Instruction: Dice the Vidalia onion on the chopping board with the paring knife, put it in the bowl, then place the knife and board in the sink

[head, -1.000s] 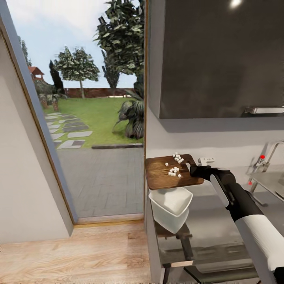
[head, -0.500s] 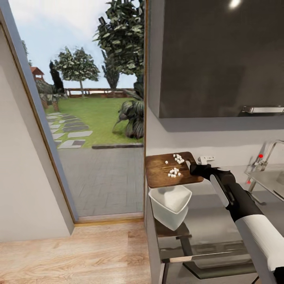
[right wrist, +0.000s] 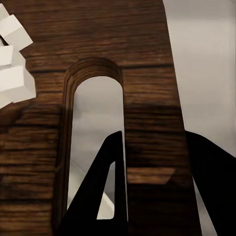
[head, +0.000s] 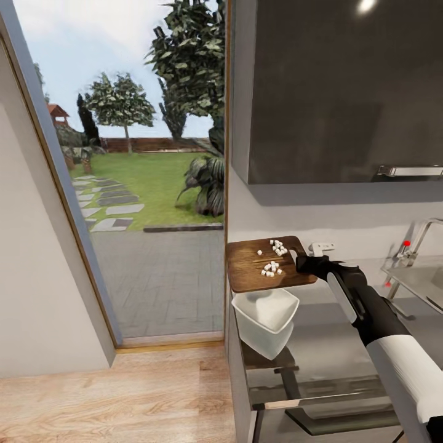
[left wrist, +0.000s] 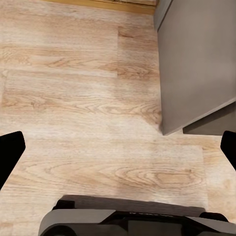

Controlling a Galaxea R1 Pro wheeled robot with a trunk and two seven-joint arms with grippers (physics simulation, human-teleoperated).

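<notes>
The chopping board [head: 266,266] is held up in the air over the left end of the bench [head: 344,344], and small white onion cubes [head: 271,268] lie on its top in two loose groups. The right claw [head: 303,263] grips the board at the edge with the handle slot. In the right wrist view one black finger [right wrist: 110,187] passes through the slot [right wrist: 96,128] and the other finger lies outside the edge of the board [right wrist: 137,73], so the wood is pinched between them; a few cubes [right wrist: 14,64] show near the slot. Just below the board and nearer to the robot, the white bowl [head: 266,321] stands on the corner of the bench. Far to the right along the bench there is the sink [head: 424,280] with its chrome tap [head: 418,237].

The left claw [left wrist: 118,152] hangs over the wooden floor [left wrist: 78,98] beside a grey cabinet [left wrist: 196,59], and its two fingertips stand wide apart with nothing between them.
</notes>
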